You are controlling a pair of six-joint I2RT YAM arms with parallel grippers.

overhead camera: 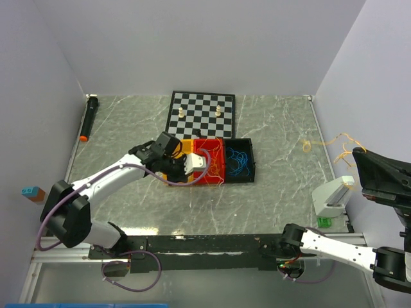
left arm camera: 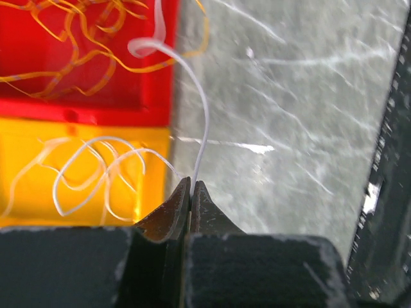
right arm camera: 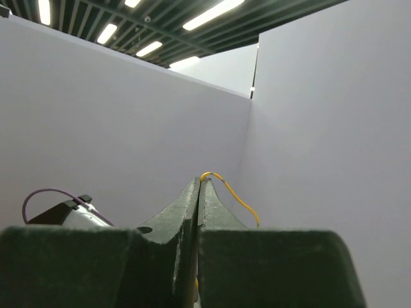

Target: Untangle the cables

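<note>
Marbled table (overhead camera: 276,192), walled left, far and right, mostly bare along its right side and near strip. A chessboard (overhead camera: 201,114) lies at the far edge, with a three-compartment tray (overhead camera: 252,168) just beside it. Left gripper (left arm camera: 192,186) is clamped shut on one whitish strand (left arm camera: 206,115) over bare table at the tray's edge. Right gripper (right arm camera: 198,183) is clamped shut on an orange-yellow strand (right arm camera: 236,197), held high by the right wall, well apart. Blue cables (overhead camera: 237,162) fill the black compartment, orange-yellow cables (left arm camera: 61,19) the red and whitish cables (left arm camera: 96,138) the yellow.

Blue, orange, white cables (overhead camera: 239,162); black-and-white chequered board (overhead camera: 201,114)
</note>
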